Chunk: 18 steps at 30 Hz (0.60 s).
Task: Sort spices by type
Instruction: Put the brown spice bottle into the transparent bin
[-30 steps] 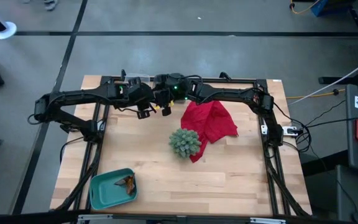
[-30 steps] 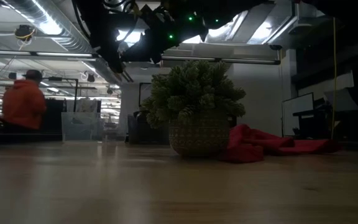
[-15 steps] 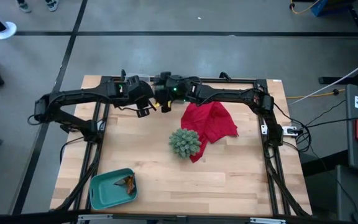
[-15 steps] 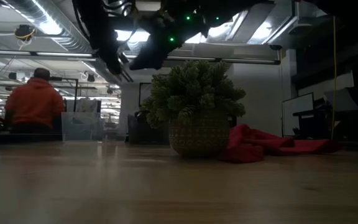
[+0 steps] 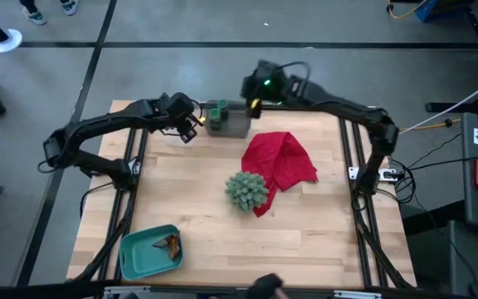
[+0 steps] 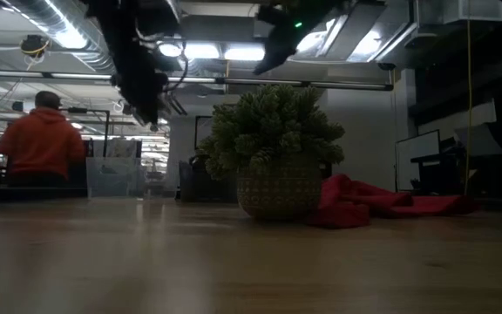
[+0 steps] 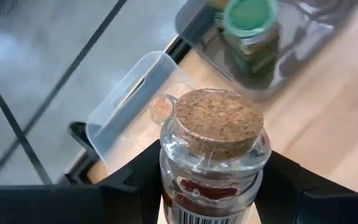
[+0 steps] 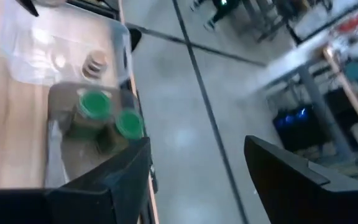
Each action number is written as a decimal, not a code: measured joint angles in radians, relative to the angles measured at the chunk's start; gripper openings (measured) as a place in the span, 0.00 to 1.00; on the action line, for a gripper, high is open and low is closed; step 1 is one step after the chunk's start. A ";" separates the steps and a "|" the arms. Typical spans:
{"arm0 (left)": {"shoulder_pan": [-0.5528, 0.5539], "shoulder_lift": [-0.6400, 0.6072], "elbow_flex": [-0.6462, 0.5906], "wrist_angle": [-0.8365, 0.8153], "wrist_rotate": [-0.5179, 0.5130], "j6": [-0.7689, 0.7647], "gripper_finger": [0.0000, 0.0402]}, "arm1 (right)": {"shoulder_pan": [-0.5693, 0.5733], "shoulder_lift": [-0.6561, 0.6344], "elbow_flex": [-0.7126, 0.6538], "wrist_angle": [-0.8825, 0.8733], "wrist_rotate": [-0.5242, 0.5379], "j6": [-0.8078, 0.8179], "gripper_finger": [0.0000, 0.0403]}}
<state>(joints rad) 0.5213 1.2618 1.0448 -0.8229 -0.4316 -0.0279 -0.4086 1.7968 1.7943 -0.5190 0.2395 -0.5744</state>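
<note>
- Your left gripper (image 7: 210,186) gripped a cork-stoppered glass jar (image 7: 215,149), holding it upright above the table's far edge, near the clear bin (image 5: 229,121).
- Your right gripper (image 8: 194,168) stood wide and empty (raised beyond the far edge).
- Two green-lidded jars (image 8: 107,115) sat together in that bin.
- The red cloth (image 5: 279,162) lay just beside the spiky potted plant (image 5: 246,190).

On the wooden table (image 5: 305,241) a spiky green ball plant (image 5: 246,189) sits in a woven pot (image 6: 279,190), with a crumpled red cloth (image 5: 281,164) touching it on one side. A teal tray (image 5: 143,253) lies near one table corner. Clear plastic bins (image 5: 232,121) stand at the opposite edge. Beyond the table, a person in an orange hoodie (image 6: 38,142) shows.
</note>
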 joint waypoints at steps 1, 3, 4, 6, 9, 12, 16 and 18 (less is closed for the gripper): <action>0.007 0.001 -0.019 0.027 0.001 -0.022 0.44 | -0.018 -0.025 0.000 -0.035 -0.013 0.017 0.64; 0.021 0.001 -0.054 0.073 0.004 -0.050 0.44 | -0.053 -0.069 0.000 -0.095 -0.056 0.047 0.64; 0.026 0.000 -0.076 0.115 0.004 -0.067 0.44 | -0.072 -0.089 0.000 -0.122 -0.082 0.062 0.64; 0.035 0.001 -0.119 0.191 0.011 -0.117 0.44 | -0.106 -0.128 0.000 -0.173 -0.146 0.091 0.64; 0.045 0.001 -0.173 0.255 0.014 -0.196 0.44 | -0.153 -0.174 -0.001 -0.224 -0.235 0.138 0.64; 0.045 0.001 -0.221 0.303 0.012 -0.258 0.44 | -0.185 -0.222 -0.040 -0.218 -0.312 0.157 0.64; 0.045 0.001 -0.293 0.428 0.006 -0.310 0.44 | -0.202 -0.294 -0.155 -0.180 -0.383 0.185 0.64; 0.045 0.001 -0.327 0.486 0.005 -0.312 0.44 | -0.202 -0.341 -0.239 -0.132 -0.390 0.203 0.64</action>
<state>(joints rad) 0.5659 1.2629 0.7180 -0.3369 -0.4264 -0.3403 -0.6102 1.4562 1.5552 -0.6505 -0.1505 -0.3715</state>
